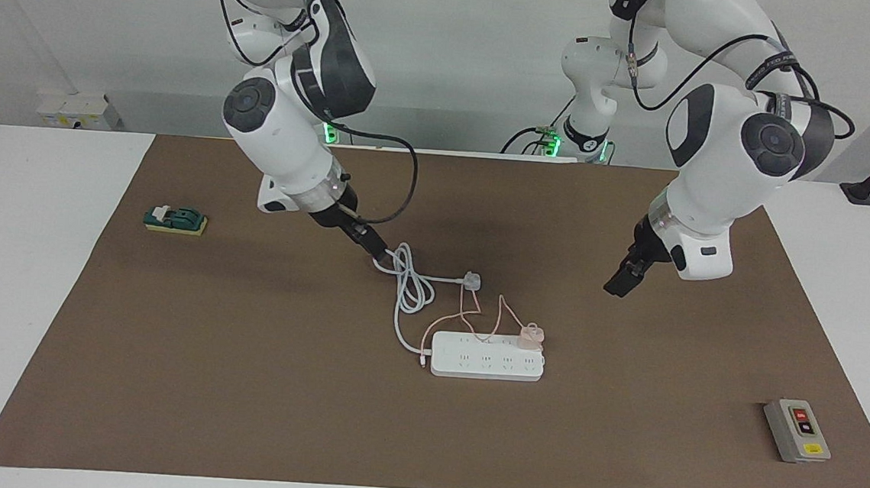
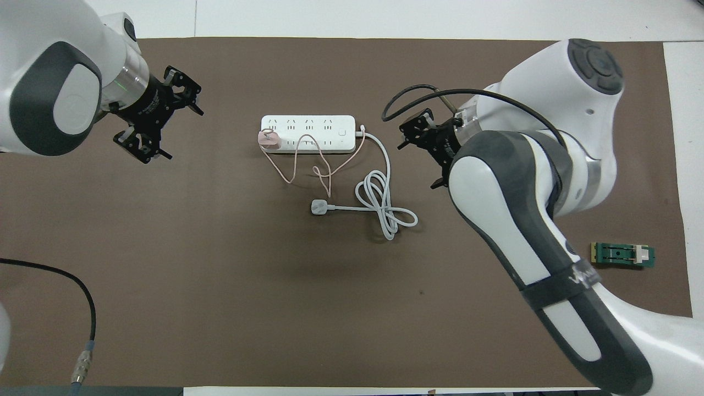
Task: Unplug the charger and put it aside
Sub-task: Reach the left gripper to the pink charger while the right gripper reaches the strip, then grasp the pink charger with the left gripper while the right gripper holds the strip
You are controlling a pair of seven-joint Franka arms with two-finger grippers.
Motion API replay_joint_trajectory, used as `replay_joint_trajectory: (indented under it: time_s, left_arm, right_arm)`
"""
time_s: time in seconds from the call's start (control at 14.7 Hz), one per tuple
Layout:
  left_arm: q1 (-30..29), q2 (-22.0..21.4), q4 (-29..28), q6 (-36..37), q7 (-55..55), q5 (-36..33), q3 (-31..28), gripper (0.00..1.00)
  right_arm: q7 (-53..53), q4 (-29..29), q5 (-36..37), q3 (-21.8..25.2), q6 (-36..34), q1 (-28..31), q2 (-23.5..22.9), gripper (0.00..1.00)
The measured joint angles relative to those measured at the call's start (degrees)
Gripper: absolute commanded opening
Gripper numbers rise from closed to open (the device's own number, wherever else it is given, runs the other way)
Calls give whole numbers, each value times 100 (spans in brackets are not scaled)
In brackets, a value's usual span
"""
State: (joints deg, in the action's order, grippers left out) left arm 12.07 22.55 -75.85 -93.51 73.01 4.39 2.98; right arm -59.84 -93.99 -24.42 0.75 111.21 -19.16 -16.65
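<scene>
Charger (image 1: 531,335) sits plugged in the strip (image 1: 487,356), at its left-arm end; nothing done yet. Left pincer (image 2: 158,118) hangs spread over bare table (image 1: 241,383) w/ nothing held, off that same end of strip. Right pincer (image 1: 382,256), also spread, is over strip's white cord (image 1: 411,284). Left to do: grab, pull, set aside.

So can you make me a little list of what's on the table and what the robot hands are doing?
charger: small pale pink cube charger, plugged into the strip's end toward the left arm
power strip: long white plastic power strip, mid-mat
pink cable: thin pink cable, looping toward the robots
white cord: coiled white cord with three-pin plug, plug lying loose
left tool: open, raised over bare mat
right tool: raised, by the cord's coil
unplugged: not yet
</scene>
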Motion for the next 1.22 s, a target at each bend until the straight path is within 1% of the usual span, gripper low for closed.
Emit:
replay_joint_trajectory:
  time_s: [0.07,0.2,0.34,0.54,0.75,1.02,1.22]
  left_arm:
    - [84,117,32,-167,590,2,0,100]
    - [230,339,42,-613,1526,2,2,100]
    - [321,491,-63,-1066,2024,2,-1,100]
    - [418,582,-392,-1742,2474,2,-2,100]
    - [544,647,-607,-2079,2758,-37,-7,100]
    - [709,651,-1208,-2593,2791,-100,-9,100]
    - [829,650,-1337,-2700,2888,-154,-11,100]
  right_arm:
    - [-338,198,-138,0,117,-111,-247,100]
    - [-1035,774,-224,-1,344,-326,-860,100]
    - [-1484,1217,-473,-2,734,-521,-1438,100]
    - [-1845,1493,-899,-1,1410,-689,-2026,100]
    - [-2074,1916,-1268,3,1481,-699,-2474,100]
    - [-2142,2569,-1523,-25,1446,-688,-3184,100]
    - [-2153,2955,-1551,-130,1397,-626,-3606,100]
